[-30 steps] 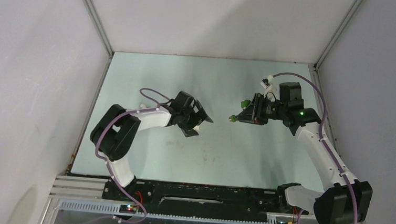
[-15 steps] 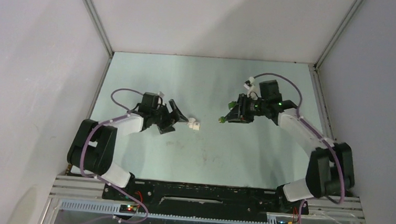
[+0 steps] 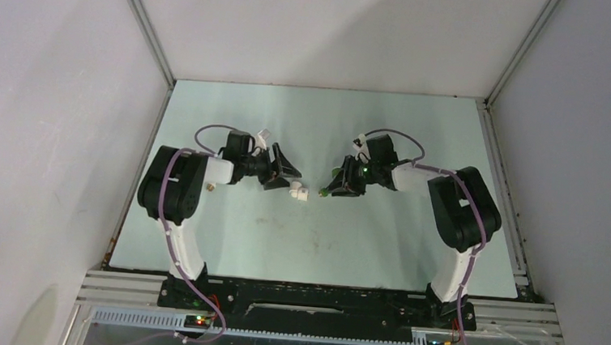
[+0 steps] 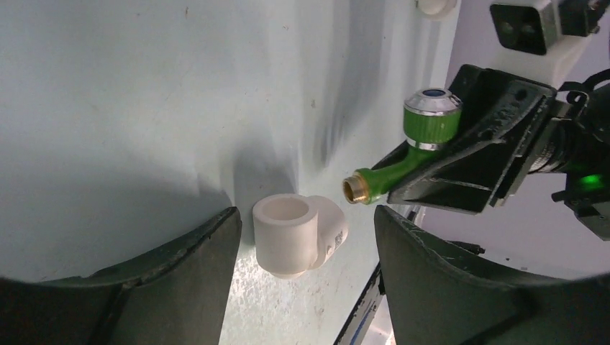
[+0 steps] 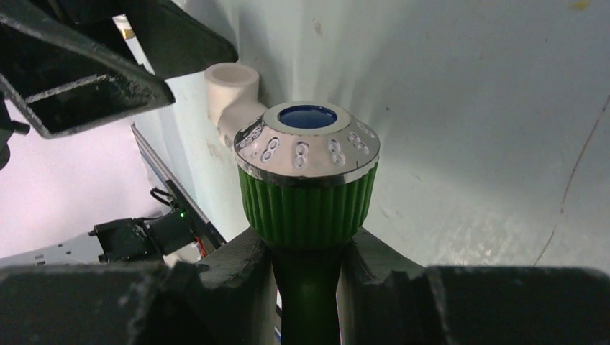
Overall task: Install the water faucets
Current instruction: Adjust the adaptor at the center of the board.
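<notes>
You had a pale green table [image 3: 330, 125], faintly scuffed toward its near edge. One short white elbow fitting [image 3: 299, 191] lay directly on it around the middle, one socket facing up.

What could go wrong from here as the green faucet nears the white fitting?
1. The left tool stands open, its fingers either side of the white fitting without gripping it. The fitting lies loose on the table, so a push from the green faucet may slide or tip it.
2. The right tool is shut on the faucet's stem, and its brass thread seems aimed at the fitting's side socket; it could still glance off or start crooked.
</notes>
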